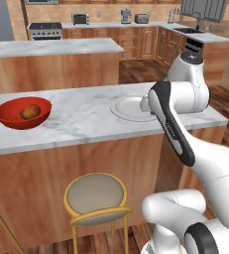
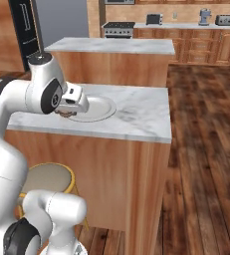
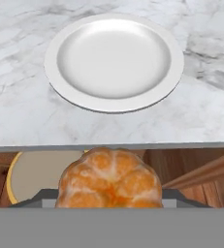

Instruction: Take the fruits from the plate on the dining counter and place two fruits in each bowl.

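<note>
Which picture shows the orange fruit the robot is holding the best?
The hand view: the orange fruit sits big and close between the gripper's fingers, in front of the plate. The right base view shows just a brownish bit under the hand. The left base view hides it behind the arm.

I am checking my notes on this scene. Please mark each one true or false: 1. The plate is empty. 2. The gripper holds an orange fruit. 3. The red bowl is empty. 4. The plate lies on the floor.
1. The plate is empty. True.
2. The gripper holds an orange fruit. True.
3. The red bowl is empty. False: one fruit in the bowl lies there.
4. The plate lies on the floor. False: it rests on the dining counter.
</note>
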